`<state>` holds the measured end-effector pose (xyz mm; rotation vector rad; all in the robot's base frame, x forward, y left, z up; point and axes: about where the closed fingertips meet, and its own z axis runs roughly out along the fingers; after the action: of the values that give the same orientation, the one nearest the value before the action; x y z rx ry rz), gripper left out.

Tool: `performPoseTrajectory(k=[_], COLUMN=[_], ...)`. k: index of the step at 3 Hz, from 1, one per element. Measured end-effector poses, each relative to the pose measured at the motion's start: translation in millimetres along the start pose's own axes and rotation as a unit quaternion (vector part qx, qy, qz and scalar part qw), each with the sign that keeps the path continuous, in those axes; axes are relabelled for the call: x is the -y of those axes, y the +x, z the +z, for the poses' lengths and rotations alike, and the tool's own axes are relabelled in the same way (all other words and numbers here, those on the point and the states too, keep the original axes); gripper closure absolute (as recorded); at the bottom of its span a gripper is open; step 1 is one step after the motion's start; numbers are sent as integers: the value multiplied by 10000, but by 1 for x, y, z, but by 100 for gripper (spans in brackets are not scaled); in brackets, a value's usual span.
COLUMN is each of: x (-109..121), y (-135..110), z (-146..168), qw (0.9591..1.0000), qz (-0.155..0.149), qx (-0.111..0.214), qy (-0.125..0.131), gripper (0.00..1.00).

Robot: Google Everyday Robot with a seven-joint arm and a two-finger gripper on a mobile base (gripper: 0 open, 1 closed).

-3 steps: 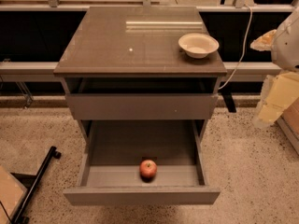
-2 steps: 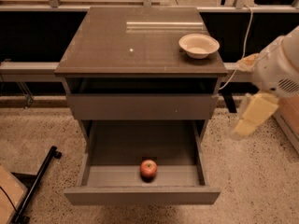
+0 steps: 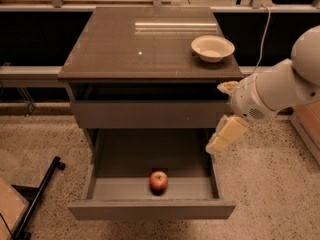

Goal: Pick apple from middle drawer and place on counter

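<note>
The red apple (image 3: 158, 181) lies in the pulled-out grey middle drawer (image 3: 150, 209), near the front and about centred. The counter (image 3: 125, 49) is the glossy dark top of the cabinet. My gripper (image 3: 217, 117) reaches in from the right on a white arm and hangs beside the cabinet's right edge, above the drawer's right side. It is open and empty, with one cream finger (image 3: 227, 133) pointing down towards the drawer. It is up and to the right of the apple, well apart from it.
A cream-white bowl (image 3: 212, 48) stands at the counter's front right. The upper drawer front (image 3: 145, 115) is closed. A black pole (image 3: 37, 199) lies on the speckled floor at the left. A wooden piece (image 3: 306, 118) stands at the right edge.
My arm has swung in from the far right towards the cabinet and lowered, bringing the gripper beside the cabinet's right edge. The apple and bowl have not moved.
</note>
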<state>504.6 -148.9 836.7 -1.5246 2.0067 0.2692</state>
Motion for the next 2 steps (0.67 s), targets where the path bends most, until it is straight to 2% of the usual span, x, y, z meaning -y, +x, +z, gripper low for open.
performPoseTrajectory(k=[1, 2], x=[20, 22], y=[4, 9], z=[62, 72], qw=[9995, 9993], qz=[100, 176], qx=[288, 324], qy=[-33, -16], gripper=[0, 0])
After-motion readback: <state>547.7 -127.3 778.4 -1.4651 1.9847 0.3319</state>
